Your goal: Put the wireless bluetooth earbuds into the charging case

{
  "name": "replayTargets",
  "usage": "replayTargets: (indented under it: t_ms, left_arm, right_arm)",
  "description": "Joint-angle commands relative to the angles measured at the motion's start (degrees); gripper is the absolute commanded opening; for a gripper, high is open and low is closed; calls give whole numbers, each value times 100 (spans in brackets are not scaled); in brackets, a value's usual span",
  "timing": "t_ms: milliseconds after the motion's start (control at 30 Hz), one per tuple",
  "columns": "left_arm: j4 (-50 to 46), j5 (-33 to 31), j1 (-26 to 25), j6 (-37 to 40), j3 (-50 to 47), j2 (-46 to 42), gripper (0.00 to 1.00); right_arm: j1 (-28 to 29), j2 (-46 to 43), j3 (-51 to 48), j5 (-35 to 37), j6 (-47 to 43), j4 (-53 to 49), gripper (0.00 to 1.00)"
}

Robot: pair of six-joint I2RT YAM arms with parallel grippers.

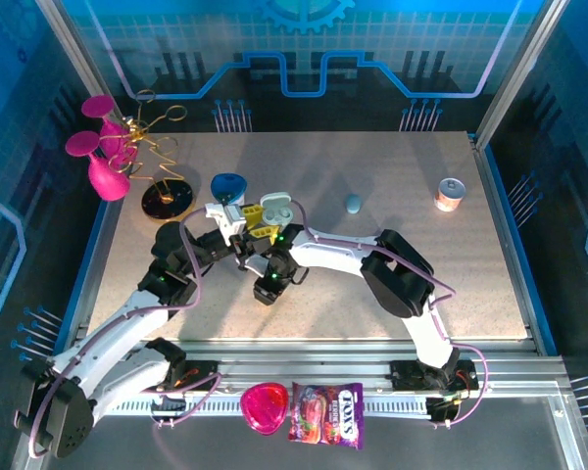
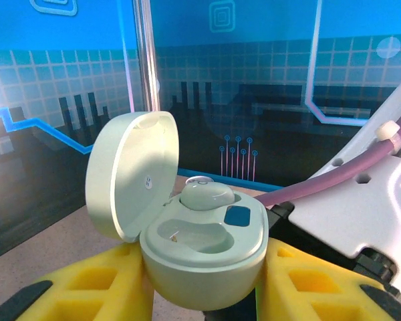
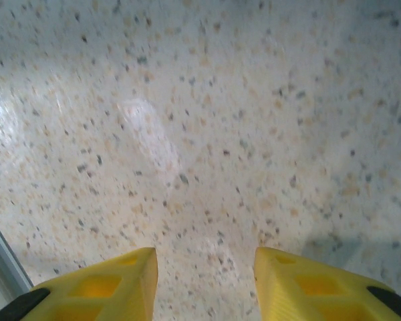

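My left gripper (image 2: 204,271) is shut on the base of a mint charging case (image 2: 207,254), one yellow finger on each side. The case's lid (image 2: 130,174) stands open to the left. One mint earbud (image 2: 206,194) sits in the far slot, and the near slot (image 2: 190,237) is empty. From above, the case (image 1: 277,208) is held at the table's middle by the left gripper (image 1: 249,211). My right gripper (image 1: 266,235) hovers just in front of it. In the right wrist view the right gripper (image 3: 204,257) is open over bare speckled table with nothing between its fingers.
A dark blue case (image 1: 228,184) lies behind the left gripper, and a small light-blue oval thing (image 1: 353,203) to the right. A can (image 1: 451,194) stands far right. A pink vase (image 1: 105,174) and wire stand (image 1: 167,199) occupy the back left. A pink case (image 1: 265,407) and candy bag (image 1: 326,415) lie at the front rail.
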Motion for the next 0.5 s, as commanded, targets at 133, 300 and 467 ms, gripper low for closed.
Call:
replayTargets:
  t_ms: [133, 300, 467]
  left_arm:
    - [-31, -146, -5, 164, 274, -174, 38]
    - [-51, -130, -5, 185, 319, -155, 38]
    - [-15, -90, -5, 141, 344, -98, 38]
  right_arm:
    - [6, -470, -425, 199, 244, -53, 42]
    - [-143, -718, -708, 549, 605, 108, 41]
    - [-414, -906, -963, 733, 838, 181, 41]
